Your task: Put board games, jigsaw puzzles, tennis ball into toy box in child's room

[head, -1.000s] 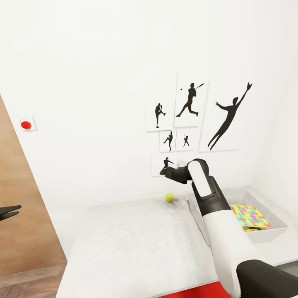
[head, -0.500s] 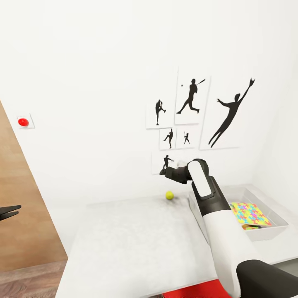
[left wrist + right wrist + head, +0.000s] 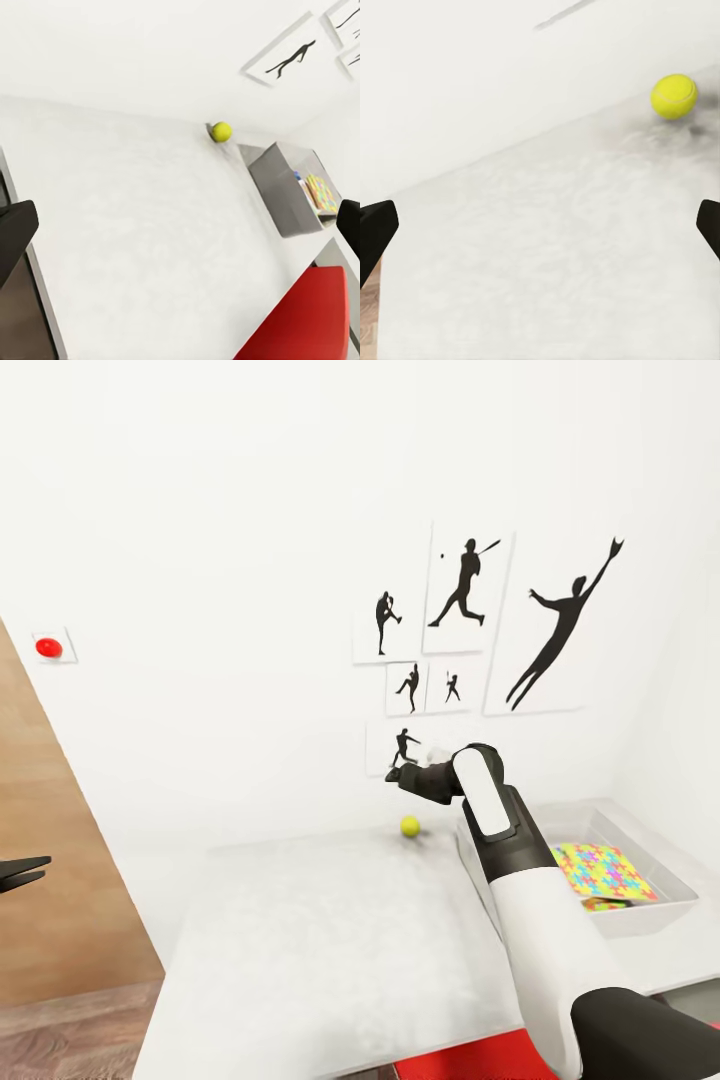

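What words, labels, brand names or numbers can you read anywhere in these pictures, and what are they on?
No readable text anywhere.
The wall pictures show black sports silhouettes with no lettering.
The jigsaw puzzle in the toy box bears coloured pieces with no writing.
The tennis ball, the red wall button and the table carry no marks.

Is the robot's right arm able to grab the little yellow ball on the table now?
Probably yes. The right gripper hangs open above the tennis ball, and the table around it is bare; the toy box sits off to the side.
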